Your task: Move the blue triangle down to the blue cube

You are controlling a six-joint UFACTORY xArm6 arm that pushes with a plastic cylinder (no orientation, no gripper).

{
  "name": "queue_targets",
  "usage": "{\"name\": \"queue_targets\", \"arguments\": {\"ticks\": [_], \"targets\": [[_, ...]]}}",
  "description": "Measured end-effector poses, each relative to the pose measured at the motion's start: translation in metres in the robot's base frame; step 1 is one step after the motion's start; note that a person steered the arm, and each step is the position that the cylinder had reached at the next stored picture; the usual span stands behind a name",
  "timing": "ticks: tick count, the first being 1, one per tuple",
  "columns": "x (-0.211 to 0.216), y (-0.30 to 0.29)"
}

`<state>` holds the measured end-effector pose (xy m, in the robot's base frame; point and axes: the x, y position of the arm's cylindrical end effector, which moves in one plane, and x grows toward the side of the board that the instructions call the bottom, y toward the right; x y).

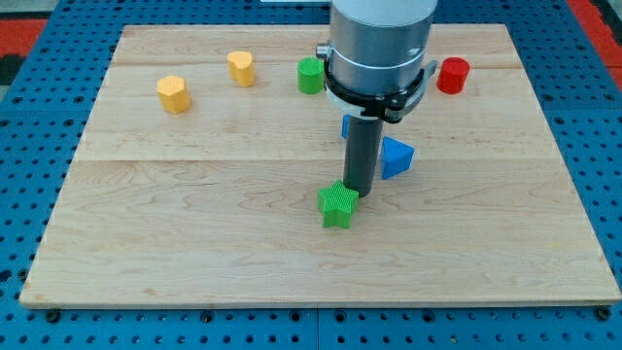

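One blue triangle [397, 157] lies just beside my tip [360, 191], toward the board's right edge; the tip, a bare rod, grasps nothing.

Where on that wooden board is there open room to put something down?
The whole strip below the green star is bare, and so is the view's left below the yellow blocks. It is crowded mid-board: my tip touches the star, with the blue triangle close beside it.

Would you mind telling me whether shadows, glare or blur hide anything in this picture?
Camera view: even lighting, soft shadows, no glare, sharp focus. The arm hides most of the blue cube; my tip sits by the green star, left of the blue triangle.
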<state>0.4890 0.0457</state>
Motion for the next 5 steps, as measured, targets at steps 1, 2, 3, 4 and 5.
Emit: {"name": "queue_targets", "arguments": {"ticks": [1, 2, 3, 4, 5], "targets": [[0.012, 0.036], [-0.005, 0.099], [-0.039, 0.126], [-0.041, 0.071], [-0.028, 0.057]]}}
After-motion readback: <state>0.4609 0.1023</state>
